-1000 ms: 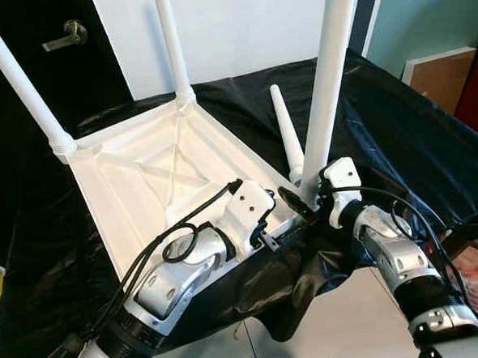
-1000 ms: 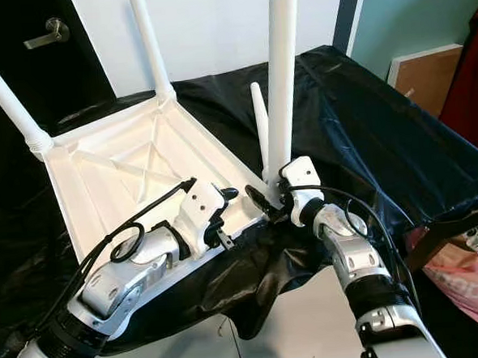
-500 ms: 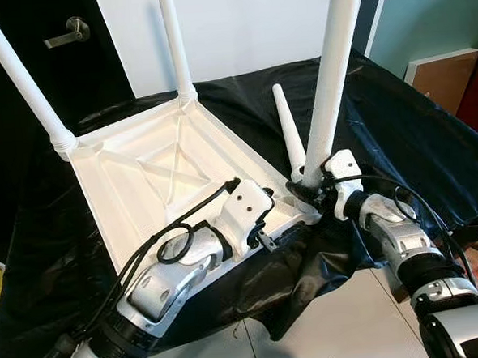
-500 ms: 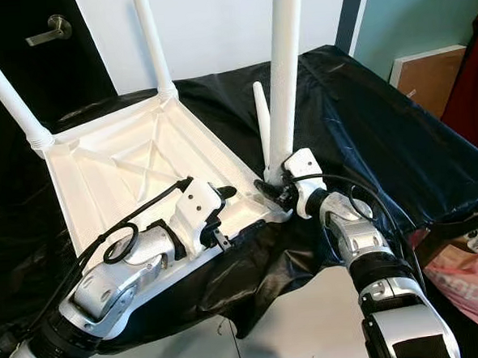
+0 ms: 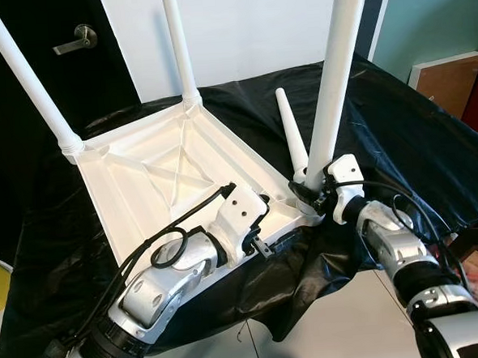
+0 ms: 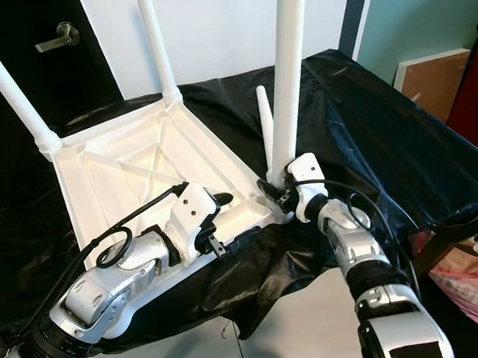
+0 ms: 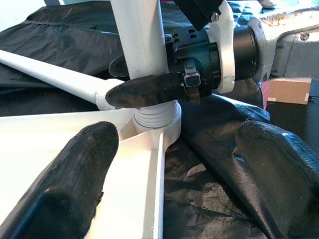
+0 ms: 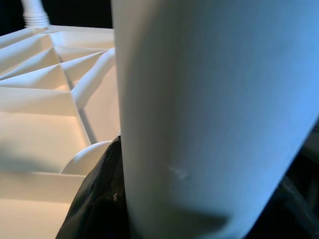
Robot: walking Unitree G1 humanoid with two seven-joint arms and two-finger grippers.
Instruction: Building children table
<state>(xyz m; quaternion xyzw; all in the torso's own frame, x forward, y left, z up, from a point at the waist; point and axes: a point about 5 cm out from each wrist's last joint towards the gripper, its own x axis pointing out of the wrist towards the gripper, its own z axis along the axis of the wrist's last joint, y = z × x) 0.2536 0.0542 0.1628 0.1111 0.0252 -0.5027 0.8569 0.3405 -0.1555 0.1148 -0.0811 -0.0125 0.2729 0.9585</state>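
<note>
A white children's table top (image 5: 157,164) lies upside down on the black cloth (image 5: 398,129). Two legs stand upright in it, at the far-left corner (image 5: 30,78) and the back corner (image 5: 178,45). A third leg (image 5: 334,68) stands at the near-right corner, and my right gripper (image 5: 309,192) is shut on its base just above the threaded collar (image 7: 157,117). A loose tapered leg (image 5: 291,131) lies on the cloth behind that corner. My left gripper (image 5: 265,228) is open at the near rim (image 7: 158,189), one finger over the tray side, the other over the cloth.
The cloth-covered table ends just beyond the near-right corner, with pale floor (image 5: 345,327) below. A dark door with a lever handle (image 5: 75,39) stands at the back left. A brown board (image 5: 452,77) leans at the right, and a pink bag (image 6: 473,294) lies low at the right.
My right forearm has swung in closer and its wrist has turned around the leg's base, still shut on it. The left arm holds its place. The view has shifted slightly.
</note>
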